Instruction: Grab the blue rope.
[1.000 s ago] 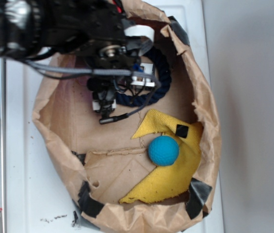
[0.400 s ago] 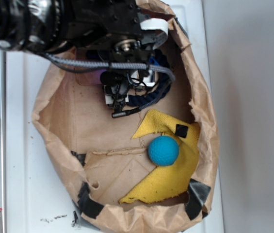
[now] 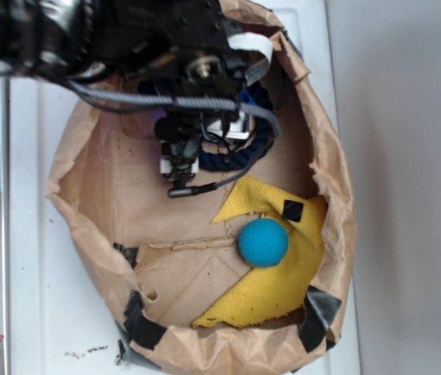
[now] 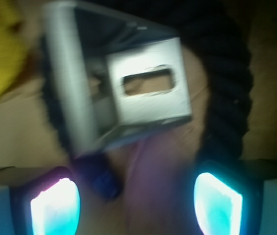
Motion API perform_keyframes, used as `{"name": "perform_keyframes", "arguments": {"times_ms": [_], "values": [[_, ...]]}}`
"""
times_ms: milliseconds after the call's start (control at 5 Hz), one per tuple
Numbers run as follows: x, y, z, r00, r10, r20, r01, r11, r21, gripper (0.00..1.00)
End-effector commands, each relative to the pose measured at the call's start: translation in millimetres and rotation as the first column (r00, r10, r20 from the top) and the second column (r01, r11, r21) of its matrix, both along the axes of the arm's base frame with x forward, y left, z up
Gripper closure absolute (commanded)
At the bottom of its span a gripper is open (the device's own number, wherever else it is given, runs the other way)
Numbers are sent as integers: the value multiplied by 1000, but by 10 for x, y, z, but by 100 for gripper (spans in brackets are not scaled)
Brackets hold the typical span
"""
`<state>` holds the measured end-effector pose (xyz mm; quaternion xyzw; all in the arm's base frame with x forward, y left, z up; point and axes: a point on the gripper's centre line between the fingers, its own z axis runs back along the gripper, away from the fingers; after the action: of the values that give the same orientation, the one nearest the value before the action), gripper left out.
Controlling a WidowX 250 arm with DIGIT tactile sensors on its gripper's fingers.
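The rope (image 3: pixel 240 153), dark navy twisted cord, lies curved at the bag's floor toward 12 o'clock, partly hidden.

White tabletop (image 3: pixel 33 305), grey surface (image 3: pixel 407 187) right, even light

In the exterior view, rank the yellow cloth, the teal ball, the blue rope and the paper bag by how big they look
1. paper bag, holding all the others.
2. yellow cloth.
3. blue rope and teal ball: unsure, since the arm hides much of the rope; its visible curve runs longer than the ball is wide.
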<state>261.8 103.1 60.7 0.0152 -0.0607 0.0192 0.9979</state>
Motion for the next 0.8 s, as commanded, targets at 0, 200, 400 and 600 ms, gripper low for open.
{"name": "perform_keyframes", "arguments": {"times_ms": [0,200,400,600], "values": [[-49,204,441,998,24,66,-25,1000,8,0],[66,355,284,992,93,88,-103,987,120,0],[165,405,199,985,131,110,-149,973,176,0],[239,395,146,980,139,145,-168,963,209,0]]}}
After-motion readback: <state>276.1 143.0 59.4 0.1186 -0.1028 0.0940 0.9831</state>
